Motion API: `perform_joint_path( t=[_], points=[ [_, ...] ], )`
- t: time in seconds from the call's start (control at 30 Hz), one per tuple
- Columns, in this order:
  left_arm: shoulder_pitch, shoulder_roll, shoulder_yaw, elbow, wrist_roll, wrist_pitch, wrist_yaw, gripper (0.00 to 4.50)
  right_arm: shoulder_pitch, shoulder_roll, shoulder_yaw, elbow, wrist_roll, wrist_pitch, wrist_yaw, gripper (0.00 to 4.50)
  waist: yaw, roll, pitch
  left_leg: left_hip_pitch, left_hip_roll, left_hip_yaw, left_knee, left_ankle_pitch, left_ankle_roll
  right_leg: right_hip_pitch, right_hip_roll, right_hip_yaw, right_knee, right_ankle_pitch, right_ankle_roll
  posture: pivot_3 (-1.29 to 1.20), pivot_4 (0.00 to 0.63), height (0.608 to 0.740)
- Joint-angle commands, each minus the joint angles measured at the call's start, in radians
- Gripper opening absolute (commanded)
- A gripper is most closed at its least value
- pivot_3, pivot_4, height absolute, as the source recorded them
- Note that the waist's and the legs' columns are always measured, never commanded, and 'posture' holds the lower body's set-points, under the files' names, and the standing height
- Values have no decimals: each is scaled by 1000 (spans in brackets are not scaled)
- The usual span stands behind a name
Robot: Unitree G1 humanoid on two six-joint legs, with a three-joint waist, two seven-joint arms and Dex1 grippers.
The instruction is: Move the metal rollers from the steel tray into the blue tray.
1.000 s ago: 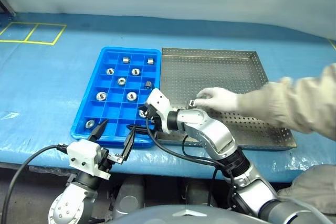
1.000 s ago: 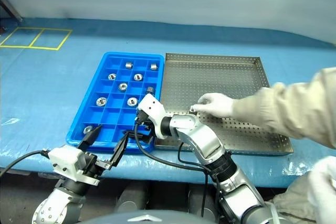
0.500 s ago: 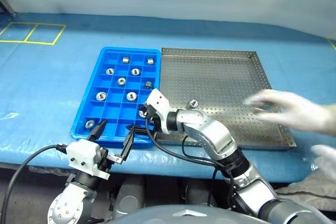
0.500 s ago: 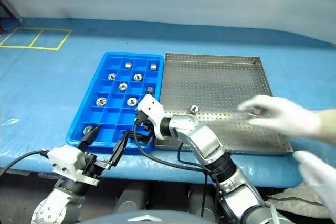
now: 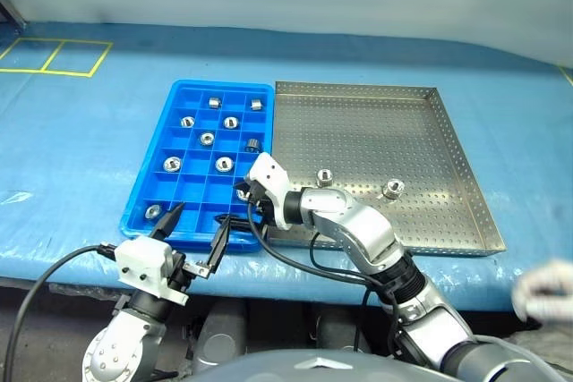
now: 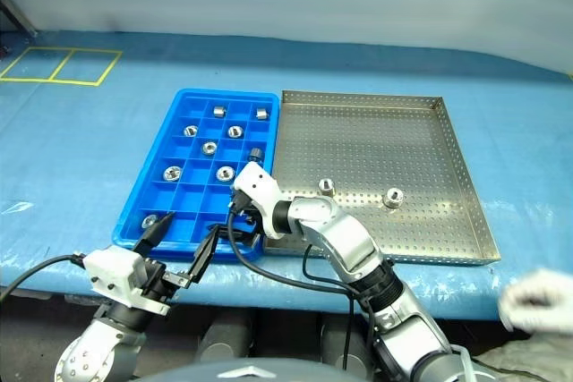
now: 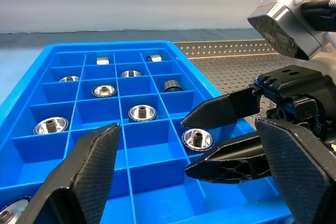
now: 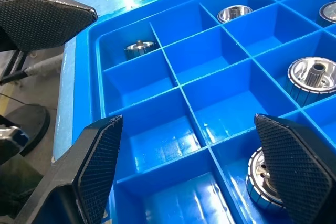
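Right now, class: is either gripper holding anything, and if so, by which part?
Nothing is held. The left gripper and right gripper are both open and empty above the blue tray.

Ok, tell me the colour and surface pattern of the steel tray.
The steel tray is grey metal, perforated with small holes all over; clearest in the left eye view.

A white gloved hand (image 6: 534, 300) shows blurred at the picture's edge, well apart from both claws (its arm cut off). The right claw (image 5: 240, 222) covers part of the blue tray (image 5: 152, 170) near corner, half hiding one roller (image 5: 243, 192) just beside it. That roller's end face cannot be made out.
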Motion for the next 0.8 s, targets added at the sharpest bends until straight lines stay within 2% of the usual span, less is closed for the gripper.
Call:
perform_joint_path(
  t=[0.03, 0.3, 0.63, 0.8],
  points=[
    [-2, 2, 8, -32, -21, -11, -3, 4500, 5, 22, -16, -52, 41, -17, 17, 4230, -1, 0, 0, 0, 0, 0, 0, 0, 0, 0, 0, 0, 0, 0, 0, 268, 150, 740],
    [-26, 21, 31, -43, -56, 3, -13, 4500, -53, 104, -199, -75, 166, -37, -7, 4230, -14, 0, 0, 0, 0, 0, 1, 0, 0, 0, 0, 0, 0, 0, 0, 236, 150, 740],
    [-138, 55, -14, -8, -78, 63, -60, 4500, -57, 104, -284, -29, -33, -111, -321, 4230, -45, 0, 0, 0, 0, 0, 0, 0, 0, 0, 0, 0, 1, 0, 0, 121, 150, 740],
    [-194, 72, -23, 15, -96, 91, -82, 4500, -1, 84, -294, -27, -81, -69, -397, 4230, -70, 1, -1, 0, 0, 1, 1, 0, 0, 1, 0, 1, 1, 1, 0, 73, 150, 740]
  ],
)
